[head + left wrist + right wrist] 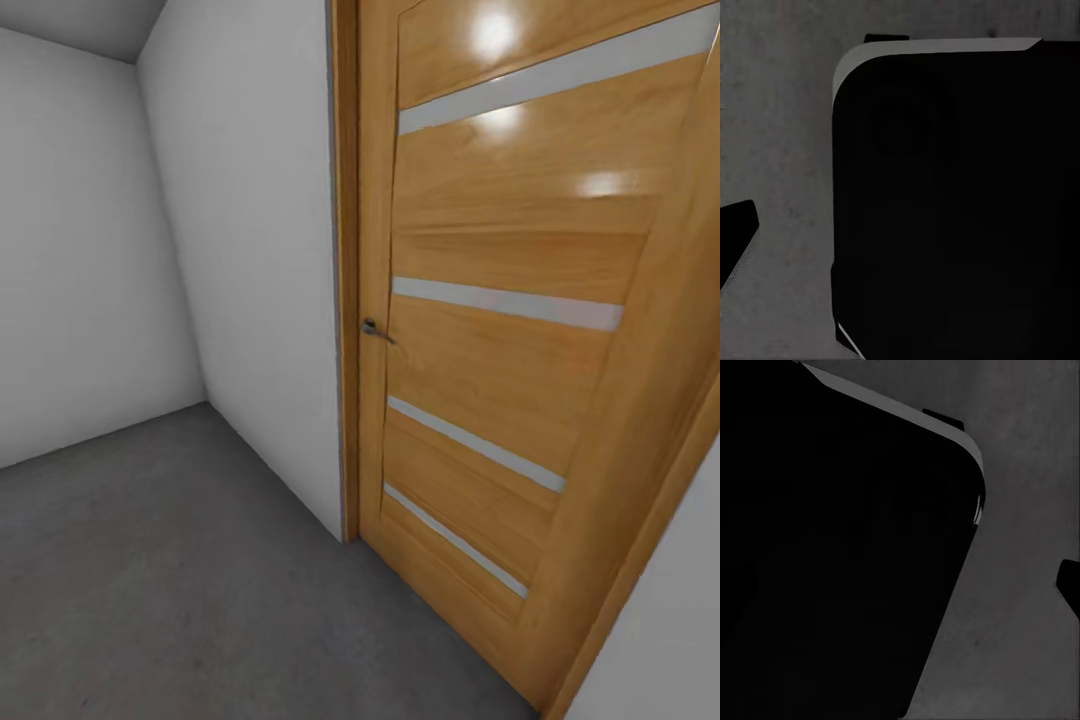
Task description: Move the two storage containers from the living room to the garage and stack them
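Observation:
The two storage containers are out of view. The head view faces a corner of the garage with its dark grey concrete floor (pixel 170 560). In the left wrist view, my left gripper (pixel 900 247) hangs over that floor; one dark fingertip (pixel 736 238) shows at the frame's edge, far from the middle, with nothing held. In the right wrist view, my right gripper (pixel 907 592) is likewise spread, with one fingertip (pixel 1069 585) at the edge and nothing between the fingers. A large black rounded body (pixel 960 202), part of the robot, lies under both wrist cameras.
A wooden plank-panelled door (pixel 500 330) with pale stripes and a metal handle (pixel 375 330) stands shut close ahead on the right. Plain pale grey walls (pixel 260 250) meet in a corner on the left. Open concrete floor stretches to the left front.

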Robot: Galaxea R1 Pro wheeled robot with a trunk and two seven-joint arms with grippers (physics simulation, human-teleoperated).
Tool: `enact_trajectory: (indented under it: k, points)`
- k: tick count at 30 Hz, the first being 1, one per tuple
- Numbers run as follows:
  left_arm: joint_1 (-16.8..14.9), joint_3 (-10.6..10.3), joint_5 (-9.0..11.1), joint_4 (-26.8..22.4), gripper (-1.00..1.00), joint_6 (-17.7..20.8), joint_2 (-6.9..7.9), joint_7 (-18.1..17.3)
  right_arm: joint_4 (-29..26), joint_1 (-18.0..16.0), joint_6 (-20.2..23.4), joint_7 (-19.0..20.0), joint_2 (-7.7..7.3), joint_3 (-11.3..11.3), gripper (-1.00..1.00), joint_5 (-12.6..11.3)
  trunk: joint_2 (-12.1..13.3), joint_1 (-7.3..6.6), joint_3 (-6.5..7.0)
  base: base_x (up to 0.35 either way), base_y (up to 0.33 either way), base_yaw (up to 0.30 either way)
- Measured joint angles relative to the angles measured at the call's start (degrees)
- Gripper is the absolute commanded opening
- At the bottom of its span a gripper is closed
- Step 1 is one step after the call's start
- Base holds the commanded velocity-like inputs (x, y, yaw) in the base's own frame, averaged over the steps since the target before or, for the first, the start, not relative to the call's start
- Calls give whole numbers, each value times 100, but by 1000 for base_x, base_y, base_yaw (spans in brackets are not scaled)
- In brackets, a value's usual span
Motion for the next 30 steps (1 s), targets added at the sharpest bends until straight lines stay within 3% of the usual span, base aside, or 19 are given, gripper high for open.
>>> enact_trajectory:
  k: [30]
  points:
    - [0,0,5,0,100,0,9,-16,0,0,0,0,0,0,100,0,0,0,0,322,0,0]
